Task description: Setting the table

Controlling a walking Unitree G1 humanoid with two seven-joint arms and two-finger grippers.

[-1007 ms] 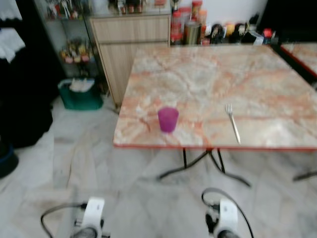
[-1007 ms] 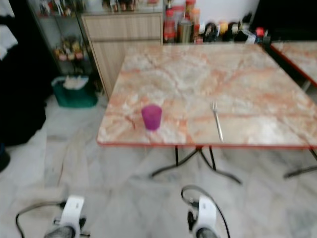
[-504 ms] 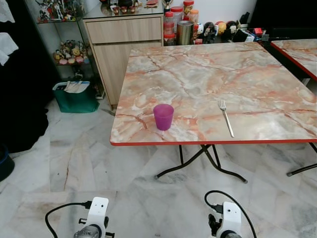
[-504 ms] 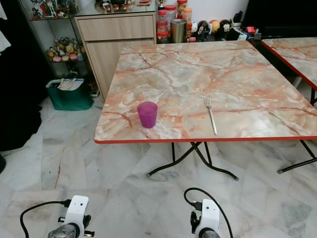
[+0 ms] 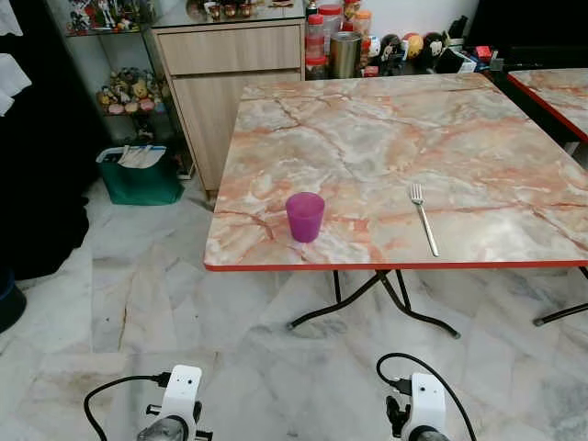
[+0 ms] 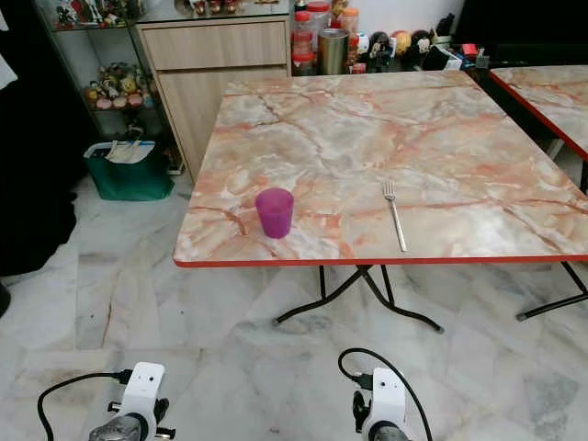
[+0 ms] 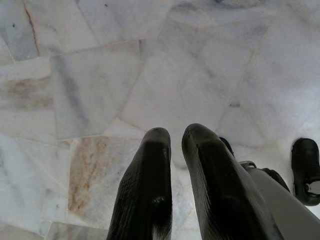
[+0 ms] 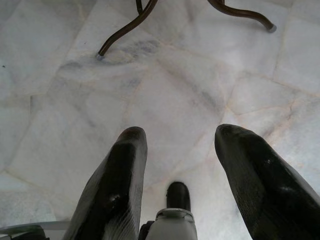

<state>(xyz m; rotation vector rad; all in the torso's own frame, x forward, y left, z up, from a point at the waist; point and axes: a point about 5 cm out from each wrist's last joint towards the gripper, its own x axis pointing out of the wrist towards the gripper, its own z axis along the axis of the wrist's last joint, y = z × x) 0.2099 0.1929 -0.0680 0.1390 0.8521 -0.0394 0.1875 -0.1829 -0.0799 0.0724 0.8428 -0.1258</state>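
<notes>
A purple plastic cup (image 5: 304, 216) stands upright near the front left corner of the marble-patterned table (image 5: 386, 138). To its right a silver fork (image 5: 424, 219) lies flat, its tines pointing away from me. Both my arms hang low over the floor, well short of the table edge. The left gripper (image 7: 175, 137) is shut with nothing in it, its black fingers (image 7: 150, 180) pointing at the floor tiles. My right gripper (image 8: 180, 137) is open and empty, above the floor beside the table's metal legs (image 8: 130, 27).
A wooden cabinet (image 5: 231, 78) stands behind the table's left side, with jars and bottles (image 5: 344, 50) along the back. A green bag (image 5: 140, 175) sits on the floor by the cabinet. A second marble table (image 5: 556, 92) is at the right. Black table legs (image 5: 377, 299) cross underneath.
The picture was blurred a second ago and is sharp now; the camera has shifted slightly. The cup, the fork and both hanging arms keep their places.
</notes>
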